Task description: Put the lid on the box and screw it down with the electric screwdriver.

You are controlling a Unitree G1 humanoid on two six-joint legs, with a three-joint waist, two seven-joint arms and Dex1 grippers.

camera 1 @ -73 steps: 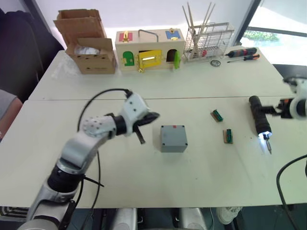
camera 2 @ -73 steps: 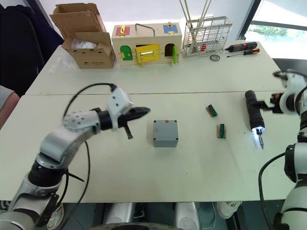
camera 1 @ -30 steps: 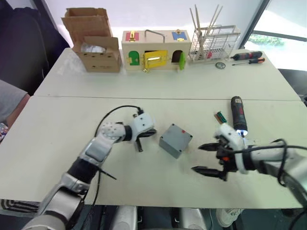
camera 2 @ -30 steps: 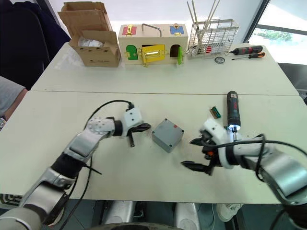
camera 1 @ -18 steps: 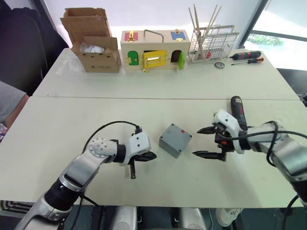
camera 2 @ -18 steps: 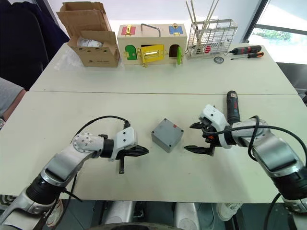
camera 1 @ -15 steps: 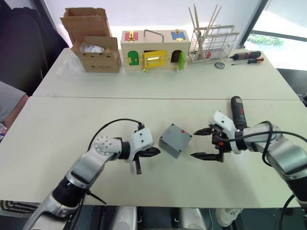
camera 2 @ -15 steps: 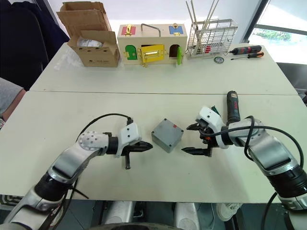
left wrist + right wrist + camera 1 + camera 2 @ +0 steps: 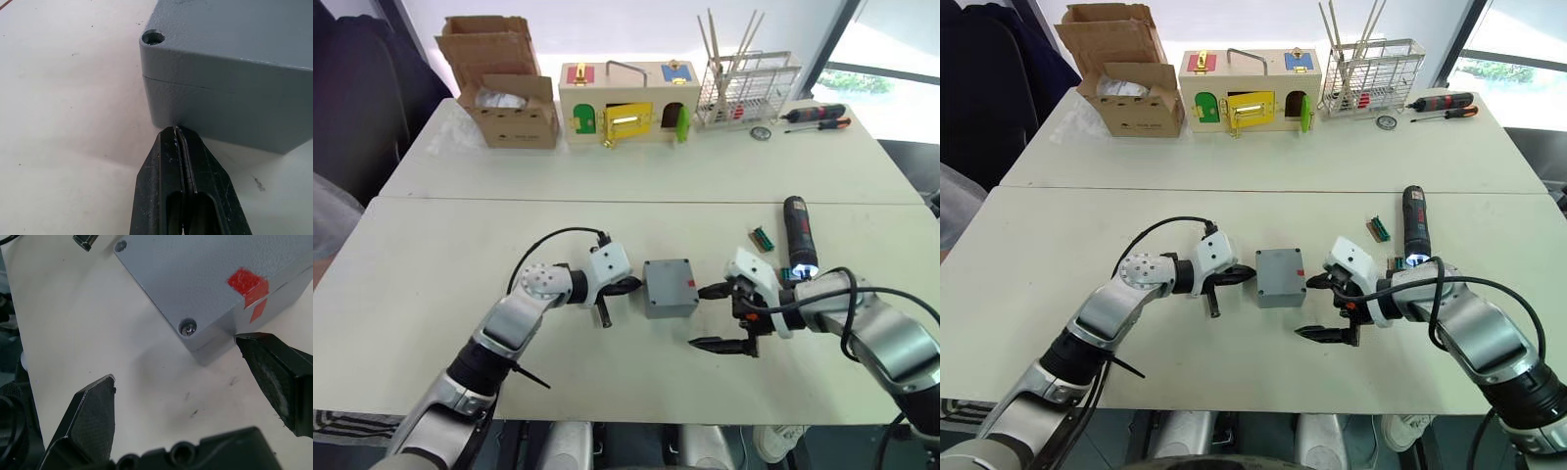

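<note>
Tool fingers pressed together, the left tool (image 9: 631, 285) touches the box (image 9: 670, 288) mid-tabletop; the right tool (image 9: 717, 317) gapes beside it. The lid (image 9: 195, 269) already sits on, one corner screw visible; the electric screwdriver (image 9: 798, 234) lies unheld towards the right edge, so driving the screws seems left.

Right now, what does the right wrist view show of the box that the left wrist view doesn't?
The right wrist view alone shows the red mark on the lid and box wall, a screw seated in a corner hole, and the open right gripper, one finger at the box's wall. The left wrist view alone shows an empty-looking corner hole and the shut left gripper with its tip against the box at its base. Both show the lid sitting on the box and the white table.
</note>
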